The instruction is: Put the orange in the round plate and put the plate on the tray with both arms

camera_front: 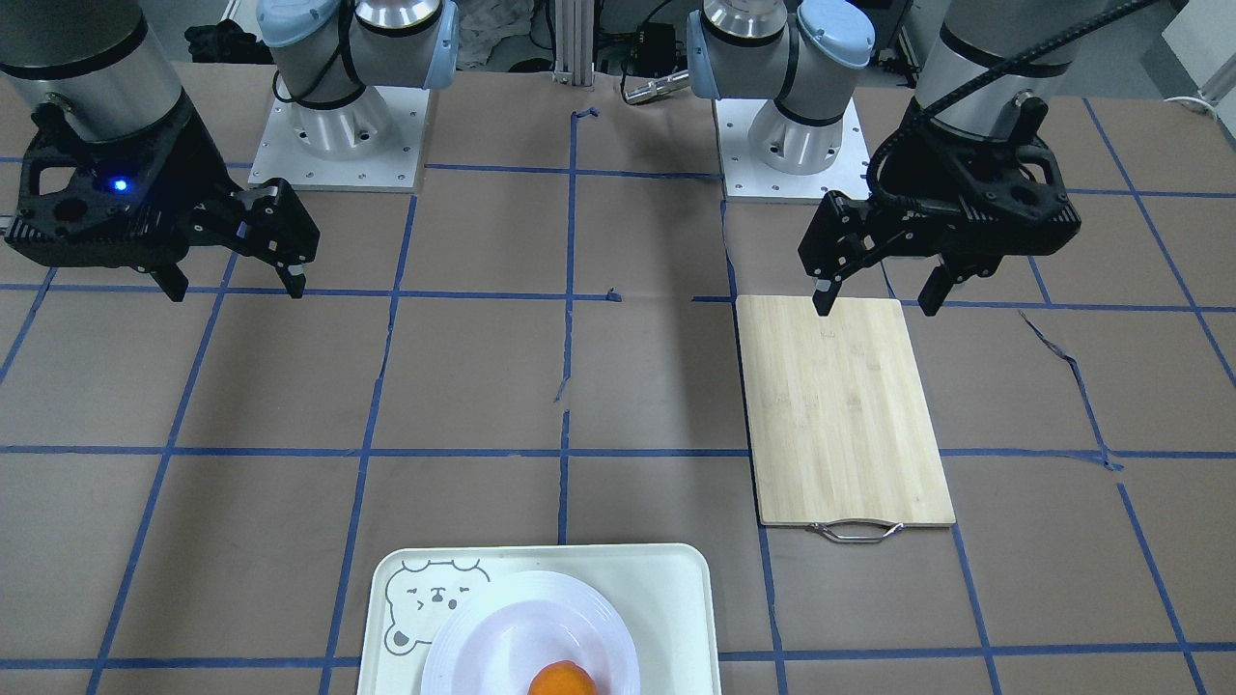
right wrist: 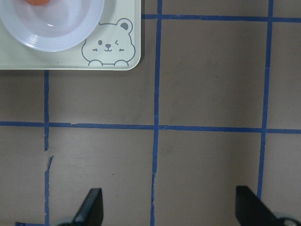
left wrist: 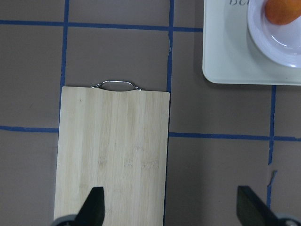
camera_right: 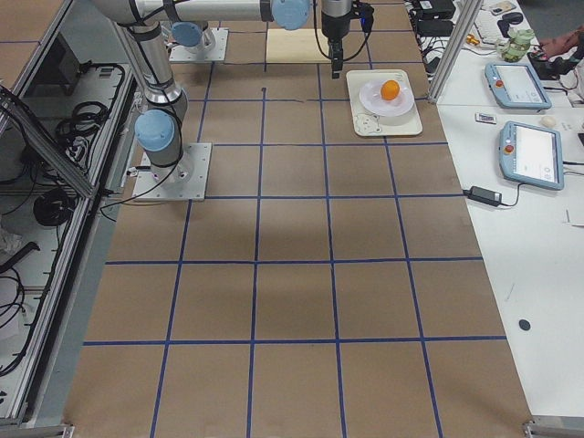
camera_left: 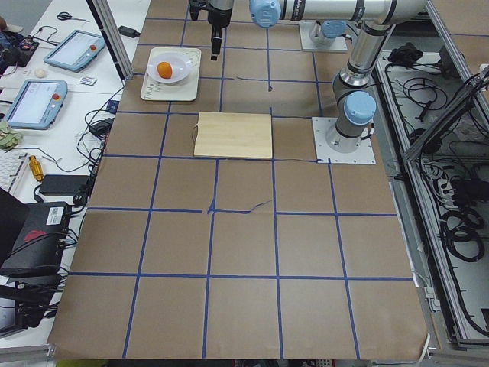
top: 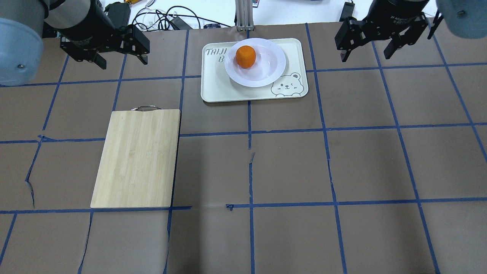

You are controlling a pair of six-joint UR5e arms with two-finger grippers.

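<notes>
Front view: left gripper (camera_front: pixel 877 304) and right gripper (camera_front: pixel 237 288) hang with jaws apart, empty. Overhead: orange (top: pixel 245 56) sits in round plate (top: pixel 268 66) on tray (top: pixel 217 87). Side views, small, seemingly agree; the task appears complete.

One orange (top: pixel 245 56), far and central. One round plate (top: pixel 266 74). One tray (top: pixel 217 85), bearing one bear face (top: pixel 286 84) in its near right corner. One bamboo cutting board (top: pixel 137 158) on the left, with one metal handle (top: pixel 146 108) at its far end. Two arms: one left arm (top: pixel 19 45), one right arm (top: pixel 456 19). Two grippers: one left gripper (top: pixel 123 63) at far left, one right gripper (top: pixel 366 58) at far right, two fingers on each. Two white base plates (camera_front: pixel 338 145), one under each arm. Two control tablets (camera_right: pixel 516 84) on the side bench beyond the table's far edge.
</notes>
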